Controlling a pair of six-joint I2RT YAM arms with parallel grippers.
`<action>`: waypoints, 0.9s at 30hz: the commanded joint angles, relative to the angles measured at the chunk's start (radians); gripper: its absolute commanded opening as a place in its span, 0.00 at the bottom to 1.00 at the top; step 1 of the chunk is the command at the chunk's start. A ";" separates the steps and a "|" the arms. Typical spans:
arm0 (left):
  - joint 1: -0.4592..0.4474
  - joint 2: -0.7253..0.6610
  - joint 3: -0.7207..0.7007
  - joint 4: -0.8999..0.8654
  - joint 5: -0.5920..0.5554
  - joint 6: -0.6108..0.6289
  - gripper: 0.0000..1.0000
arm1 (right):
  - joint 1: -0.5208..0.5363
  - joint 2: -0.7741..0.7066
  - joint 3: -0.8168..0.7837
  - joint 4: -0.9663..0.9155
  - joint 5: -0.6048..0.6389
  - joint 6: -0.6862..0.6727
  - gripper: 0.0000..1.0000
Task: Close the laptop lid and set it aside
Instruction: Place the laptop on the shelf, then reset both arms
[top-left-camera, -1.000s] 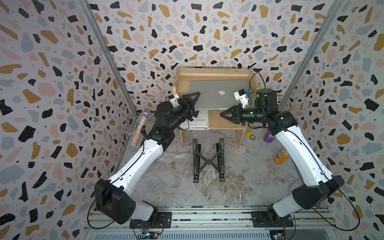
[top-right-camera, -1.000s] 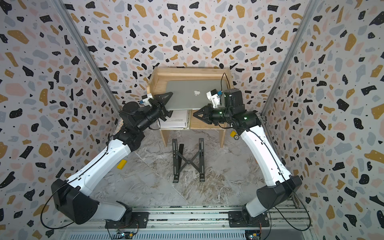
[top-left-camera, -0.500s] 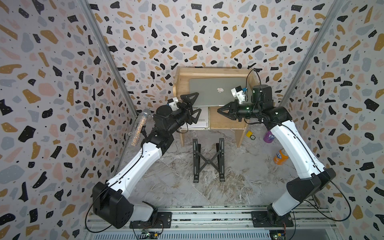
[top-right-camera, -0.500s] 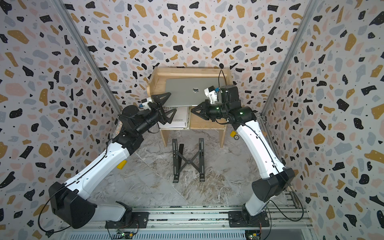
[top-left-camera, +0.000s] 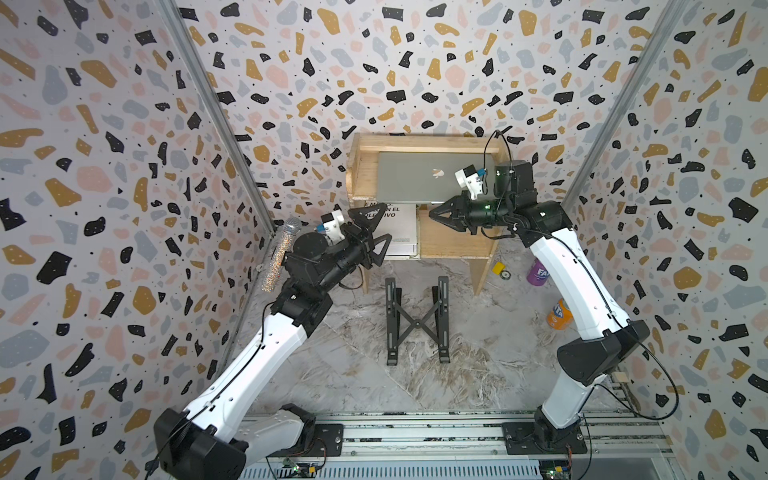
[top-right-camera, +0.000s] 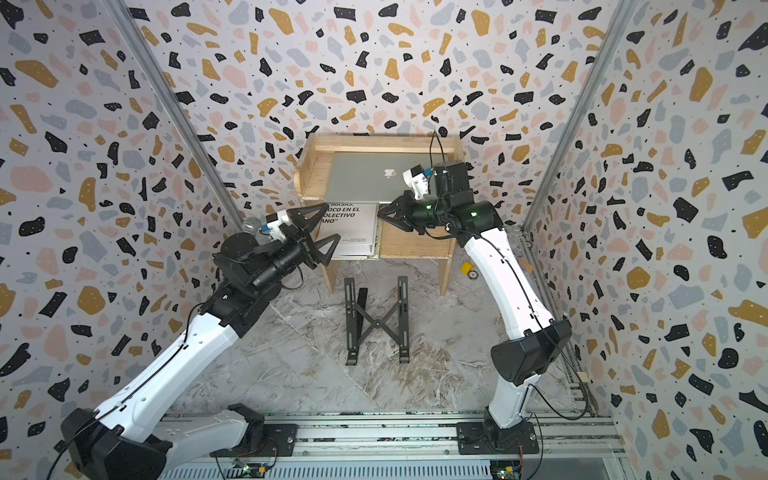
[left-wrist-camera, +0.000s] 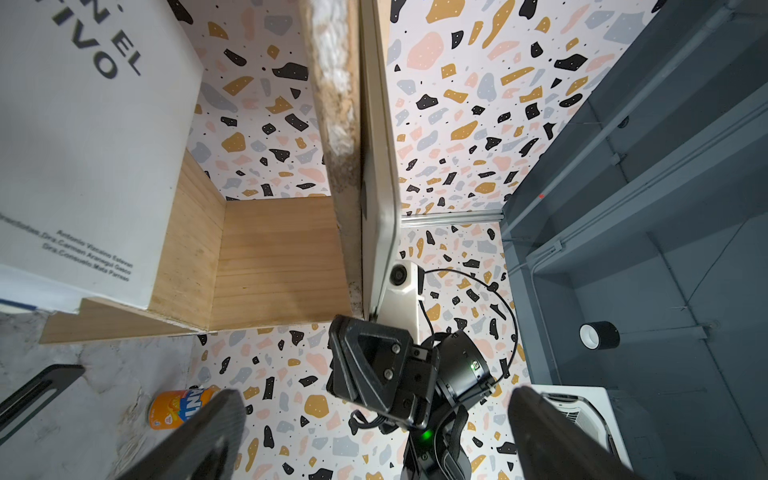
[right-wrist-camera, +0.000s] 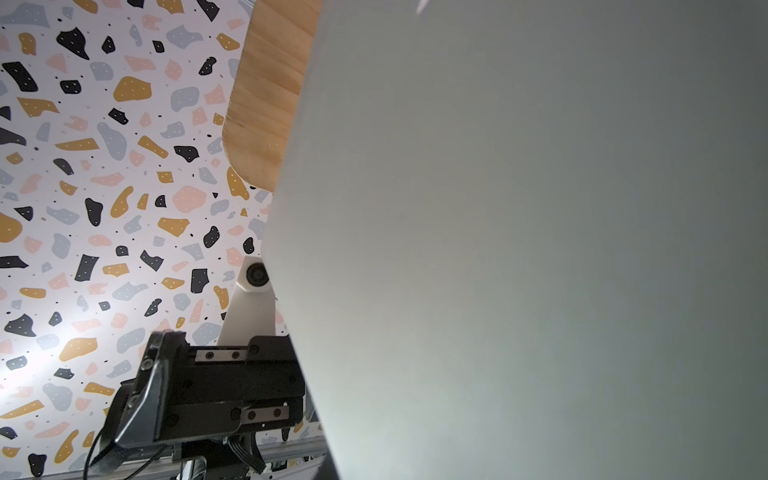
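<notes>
The silver laptop (top-left-camera: 411, 183) (top-right-camera: 357, 178) lies on the top board of a wooden shelf unit (top-left-camera: 362, 166), and its lid (top-left-camera: 436, 172) is down with the apple logo facing up. My right gripper (top-left-camera: 432, 212) (top-right-camera: 380, 214) is shut, with its tip against the laptop's front edge near the middle. In the right wrist view the lid (right-wrist-camera: 519, 249) fills the picture and hides those fingers. My left gripper (top-left-camera: 385, 226) (top-right-camera: 333, 221) (left-wrist-camera: 374, 436) is open and empty. It hangs off the shelf's front left corner, clear of the laptop's edge (left-wrist-camera: 378, 166).
A white book (top-left-camera: 399, 232) lies on the lower shelf. On the floor stand a black X-shaped stand (top-left-camera: 415, 320), a purple can (top-left-camera: 539, 272), an orange Fanta can (top-left-camera: 559, 314) and a small yellow item (top-left-camera: 498, 268). A glittery microphone (top-left-camera: 280, 253) leans on the left wall.
My left gripper drew back down and left. The shut right gripper moved toward the shelf, and the laptop slid farther back.
</notes>
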 joint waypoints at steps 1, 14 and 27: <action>0.006 -0.066 -0.043 -0.041 0.012 0.070 1.00 | -0.035 0.000 0.037 -0.005 -0.019 -0.021 0.10; 0.006 -0.238 -0.073 -0.381 0.046 0.342 1.00 | -0.061 -0.034 0.018 0.031 -0.116 -0.070 0.18; 0.006 -0.340 0.058 -0.844 -0.197 0.788 1.00 | -0.023 -0.383 -0.300 -0.091 -0.067 -0.319 0.79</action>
